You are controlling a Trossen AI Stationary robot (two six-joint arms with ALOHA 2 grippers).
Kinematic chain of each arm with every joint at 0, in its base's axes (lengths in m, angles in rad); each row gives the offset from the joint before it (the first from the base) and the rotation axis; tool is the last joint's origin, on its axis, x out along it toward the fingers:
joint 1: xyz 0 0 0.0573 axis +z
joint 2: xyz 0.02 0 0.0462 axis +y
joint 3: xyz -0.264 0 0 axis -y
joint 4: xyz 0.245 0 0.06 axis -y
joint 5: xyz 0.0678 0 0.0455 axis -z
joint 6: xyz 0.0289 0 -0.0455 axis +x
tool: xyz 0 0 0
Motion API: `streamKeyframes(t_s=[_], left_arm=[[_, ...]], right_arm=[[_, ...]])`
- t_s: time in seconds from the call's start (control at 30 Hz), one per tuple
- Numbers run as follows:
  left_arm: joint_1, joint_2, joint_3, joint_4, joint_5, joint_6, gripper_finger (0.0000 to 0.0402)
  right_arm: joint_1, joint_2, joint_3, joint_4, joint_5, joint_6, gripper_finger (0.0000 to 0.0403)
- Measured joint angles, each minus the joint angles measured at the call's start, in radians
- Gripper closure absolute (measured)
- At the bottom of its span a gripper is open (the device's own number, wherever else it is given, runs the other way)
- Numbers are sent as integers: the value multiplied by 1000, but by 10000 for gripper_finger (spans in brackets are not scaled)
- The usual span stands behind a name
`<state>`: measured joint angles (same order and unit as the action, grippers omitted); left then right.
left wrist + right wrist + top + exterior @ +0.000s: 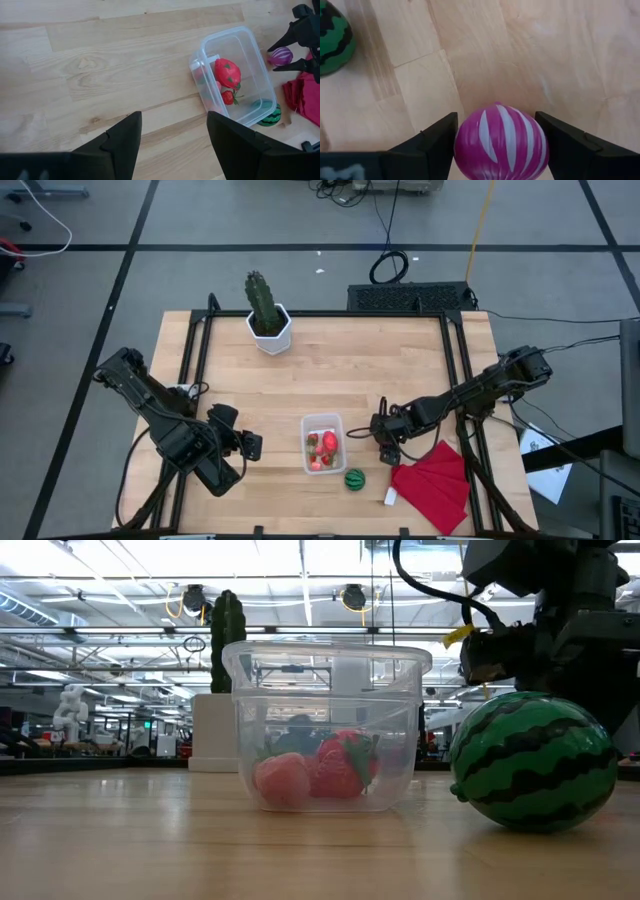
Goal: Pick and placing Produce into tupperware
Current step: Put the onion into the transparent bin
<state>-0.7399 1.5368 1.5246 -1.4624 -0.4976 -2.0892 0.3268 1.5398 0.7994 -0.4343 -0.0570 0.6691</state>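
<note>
A pale wooden tabletop [330,370] carries a potted cactus [267,314] at its far edge; near the front sit the clear tupperware [323,443], a green striped ball [354,479] just beside it, a purple-and-white striped piece [501,141] — and a folded red cloth [433,484] at the right corner.

tub [323,423]: small clear rectangular container, rounded corners, upright, lid off, near front middle of surface
strawberries [227,73]: red with green tops, lying inside tub; one large, several smaller [228,96] beside it
pink piece [283,780]: rounded, inside tub, against near wall
melon [354,479]: green ball with dark stripes, on surface just beside tub's front right corner
onion [501,141]: purple-magenta ball with white stripes, right of tub, between right gripper fingers
</note>
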Motion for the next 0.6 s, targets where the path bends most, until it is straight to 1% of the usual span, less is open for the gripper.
streamKeyframes(t_s=[0.17,0.37,0.5,0.6], left_arm=[[0,0,0,0,0,0,172],[0,0,0,-3,0,0,172],[0,1,0,-3,-1,5,172],[1,1,0,-2,-7,13,172]], right_arm=[[-35,-3,7,11,-70,-18,156],[-89,-56,51,40,-121,-91,156],[-127,-109,92,137,-203,-131,156],[-151,-132,137,237,-237,-136,156]])
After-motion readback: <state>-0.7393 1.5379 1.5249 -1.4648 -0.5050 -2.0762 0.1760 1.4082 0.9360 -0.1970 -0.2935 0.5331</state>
